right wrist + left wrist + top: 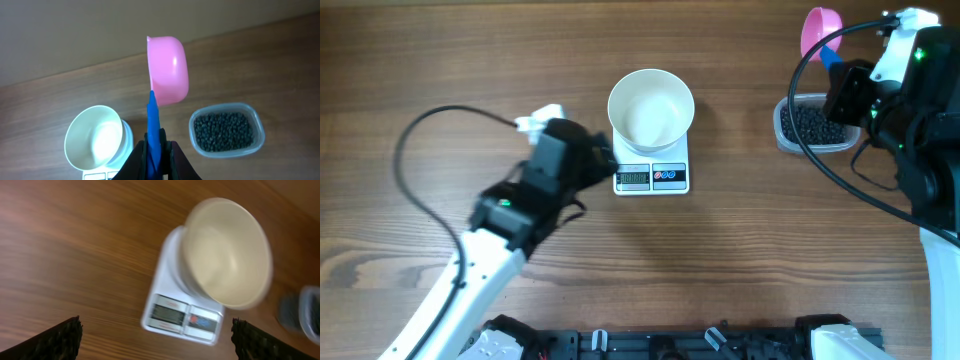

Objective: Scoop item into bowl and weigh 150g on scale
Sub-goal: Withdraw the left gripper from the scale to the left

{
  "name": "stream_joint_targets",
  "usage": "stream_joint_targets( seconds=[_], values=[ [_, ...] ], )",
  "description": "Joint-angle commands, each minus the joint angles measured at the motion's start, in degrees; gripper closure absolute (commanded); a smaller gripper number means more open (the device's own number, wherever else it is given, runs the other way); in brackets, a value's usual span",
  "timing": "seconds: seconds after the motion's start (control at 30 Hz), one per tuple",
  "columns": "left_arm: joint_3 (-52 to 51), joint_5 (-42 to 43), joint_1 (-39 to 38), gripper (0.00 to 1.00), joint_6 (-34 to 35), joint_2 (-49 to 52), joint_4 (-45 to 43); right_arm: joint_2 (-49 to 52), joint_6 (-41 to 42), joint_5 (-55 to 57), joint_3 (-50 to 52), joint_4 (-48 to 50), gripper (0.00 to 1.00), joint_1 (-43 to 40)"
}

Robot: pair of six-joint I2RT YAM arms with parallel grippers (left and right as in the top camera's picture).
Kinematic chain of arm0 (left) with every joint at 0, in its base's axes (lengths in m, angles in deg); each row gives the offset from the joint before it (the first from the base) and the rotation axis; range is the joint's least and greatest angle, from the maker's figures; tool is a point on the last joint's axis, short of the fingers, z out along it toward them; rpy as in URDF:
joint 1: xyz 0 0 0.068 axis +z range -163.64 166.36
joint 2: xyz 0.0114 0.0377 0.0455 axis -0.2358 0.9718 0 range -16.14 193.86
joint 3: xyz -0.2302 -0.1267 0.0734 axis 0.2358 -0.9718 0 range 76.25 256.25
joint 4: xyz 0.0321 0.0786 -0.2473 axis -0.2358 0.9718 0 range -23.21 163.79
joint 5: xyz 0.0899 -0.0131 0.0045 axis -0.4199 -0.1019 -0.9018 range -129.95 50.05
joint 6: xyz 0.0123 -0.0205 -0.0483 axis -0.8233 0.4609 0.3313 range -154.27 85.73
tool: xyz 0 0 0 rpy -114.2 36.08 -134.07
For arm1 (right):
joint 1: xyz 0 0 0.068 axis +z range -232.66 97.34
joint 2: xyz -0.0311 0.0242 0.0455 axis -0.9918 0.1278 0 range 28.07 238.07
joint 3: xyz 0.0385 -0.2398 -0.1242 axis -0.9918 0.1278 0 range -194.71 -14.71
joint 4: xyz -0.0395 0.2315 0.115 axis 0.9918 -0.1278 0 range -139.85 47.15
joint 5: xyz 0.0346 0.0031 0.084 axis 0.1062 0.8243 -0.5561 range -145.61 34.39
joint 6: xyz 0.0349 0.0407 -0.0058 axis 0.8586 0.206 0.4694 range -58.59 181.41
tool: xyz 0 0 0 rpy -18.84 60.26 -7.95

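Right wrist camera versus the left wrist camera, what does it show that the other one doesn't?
Only the right wrist view shows the pink scoop, its blue handle clamped in the shut right gripper, and the black beans lying in their clear tub. Only the left wrist view shows the display and buttons of the scale, framed by the wide-open left gripper. Both show the empty white bowl sitting on the scale on the wooden table. The left wrist view catches only a blurred edge of the tub.
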Motion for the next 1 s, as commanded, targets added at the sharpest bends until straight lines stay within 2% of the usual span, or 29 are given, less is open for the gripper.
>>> stream_joint_targets(
  seconds=[0.0,0.17,0.33,0.7,0.97],
  values=[
    [-0.04,-0.22,9.40,0.00,-1.55,-1.31,4.61,0.46,-3.63,-0.48,-0.79,0.68,0.96,-0.15],
    [-0.04,-2.75,18.67,0.00,-1.51,0.00,11.15,1.55,-6.75,-0.50,-0.79,1.62,0.96,-0.15],
    [-0.04,-2.75,23.58,0.00,-1.49,0.50,10.69,1.75,-7.69,-0.52,-0.72,0.46,0.96,-0.15],
    [-0.04,-2.73,24.15,0.00,-1.49,0.48,9.11,1.92,-3.28,-0.72,-0.72,4.37,0.96,-2.27],
    [-0.04,-2.73,24.15,0.00,-1.49,0.48,9.07,2.62,-3.69,-0.63,-0.72,10.05,0.96,-10.54]
  ],
)
